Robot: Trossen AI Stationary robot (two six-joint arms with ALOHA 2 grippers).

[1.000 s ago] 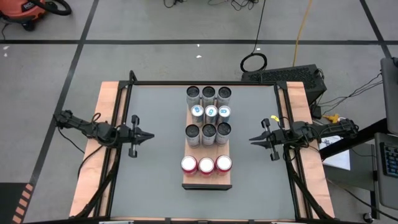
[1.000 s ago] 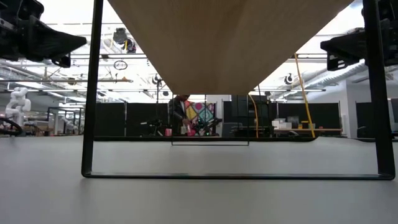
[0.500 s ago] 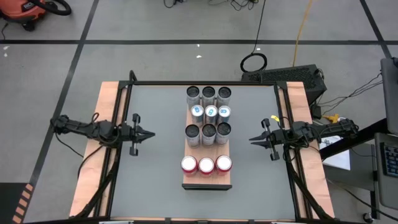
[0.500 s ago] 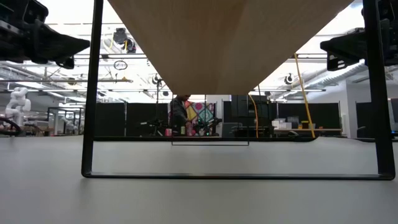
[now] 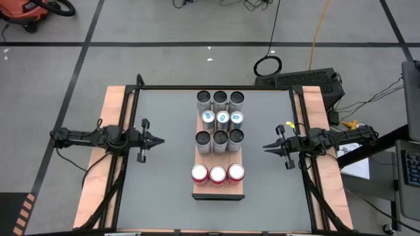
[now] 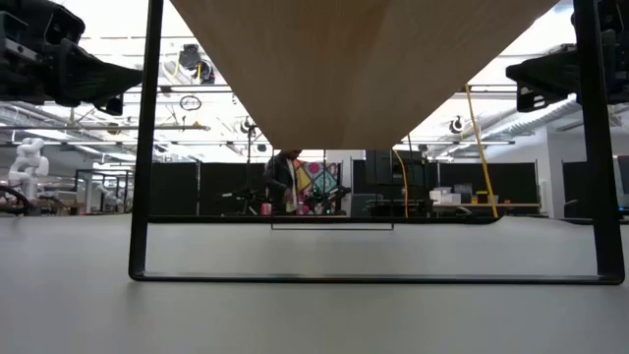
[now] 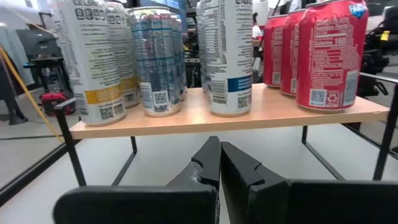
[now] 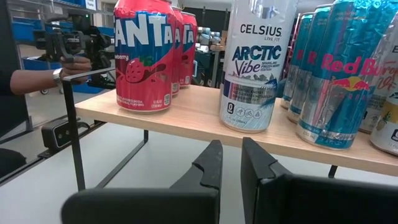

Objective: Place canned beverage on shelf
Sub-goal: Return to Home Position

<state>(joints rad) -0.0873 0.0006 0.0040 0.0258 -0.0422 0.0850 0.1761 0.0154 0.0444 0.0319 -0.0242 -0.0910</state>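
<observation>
At the middle of the high view, the shelf [image 5: 218,190] stands on the counter [image 5: 170,190] with four rows of cans. The three red cans [image 5: 218,174] make the lowest row.

The left pincer [image 5: 159,140] hangs at middle left, fingers together and holding nothing. The right pincer [image 5: 266,147] hangs at middle right, fingers a little apart, also empty. Both point at the shelf but are well apart from it.

If an arm swung inward while going home, it could bump the shelf. The tall cans might then tip over and roll off.
</observation>
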